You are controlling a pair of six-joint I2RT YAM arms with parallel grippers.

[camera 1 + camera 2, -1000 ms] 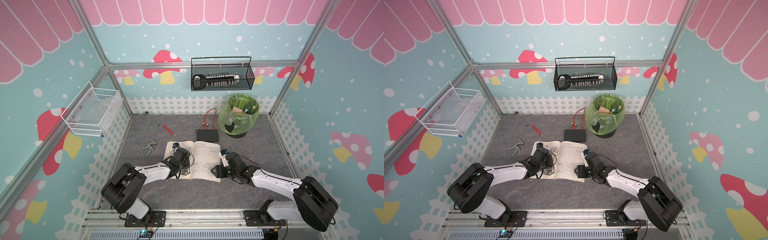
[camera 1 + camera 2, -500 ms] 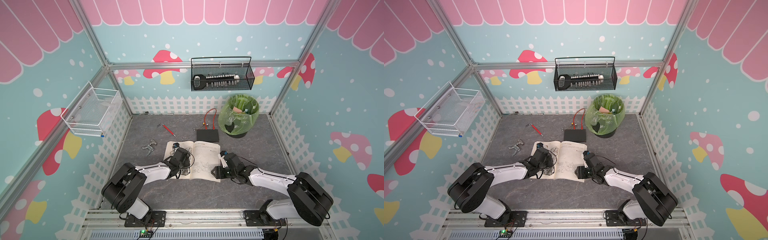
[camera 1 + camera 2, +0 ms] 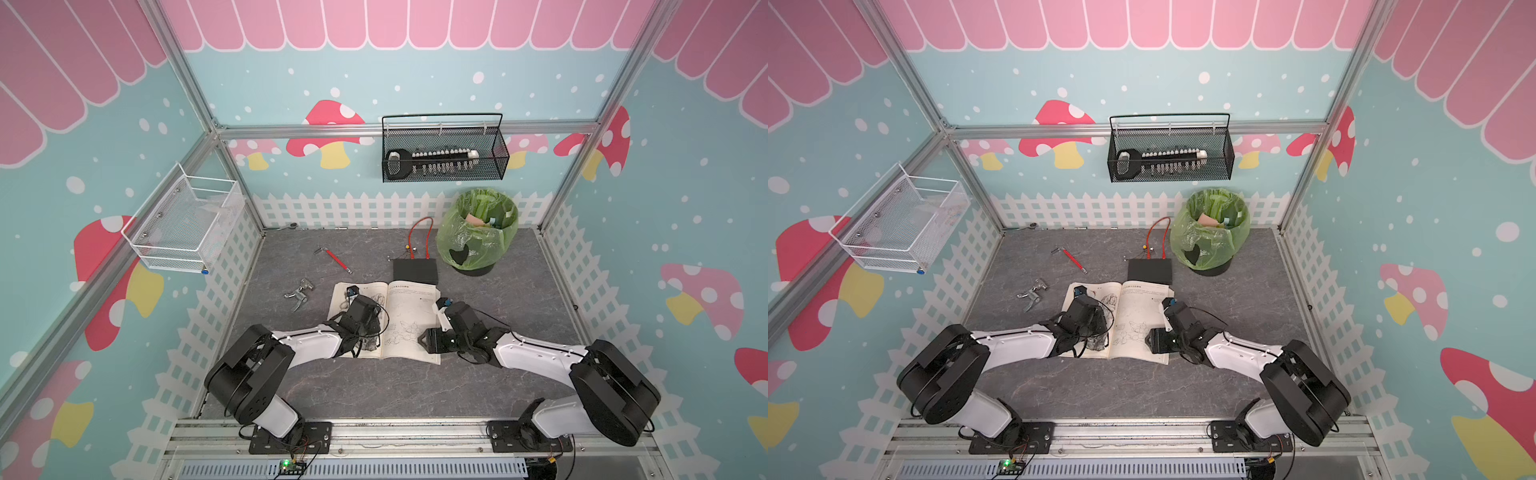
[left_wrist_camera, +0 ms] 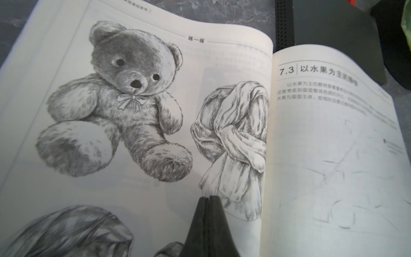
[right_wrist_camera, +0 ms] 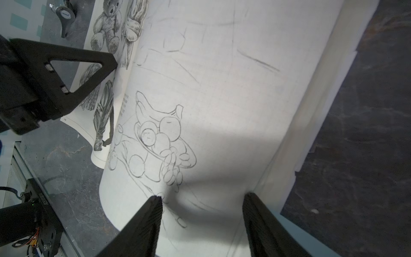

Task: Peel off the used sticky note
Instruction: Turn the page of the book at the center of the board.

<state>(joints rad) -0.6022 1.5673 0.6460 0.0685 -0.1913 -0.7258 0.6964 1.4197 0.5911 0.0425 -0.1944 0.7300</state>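
I cannot tell for certain where the sticky note is. A pale blue strip (image 5: pixel 295 227) peeks from beneath the page edge beside my right gripper (image 5: pixel 204 195), and whether that is it I cannot say. The open book (image 3: pixel 409 320) under me lies on the grey marbled table (image 3: pixel 374 386), its matte off-white pages curving up from the spine. The left page carries soft pencil shading of a teddy bear (image 4: pixel 117 93) and a knotted cloth (image 4: pixel 235 144). The right page has a thin outline sketch of a fruit bowl (image 5: pixel 160 142). Just beyond the book sits a flat black box (image 3: pixel 415 270), and next to that a bin (image 3: pixel 465 245) lined with glossy, crinkled green plastic. My left gripper (image 4: pixel 208 197) is closed tight, its two black wedge tips pressed together with nothing between them. They touch the left page at the foot of the drawn cloth, near the spine. My right gripper stands well apart, gripping nothing. Its ribbed black fingers (image 5: pixel 142 222) are planted on the right page, one by the fruit sketch and the other at the outer page edge, with the paper bulging up between them.
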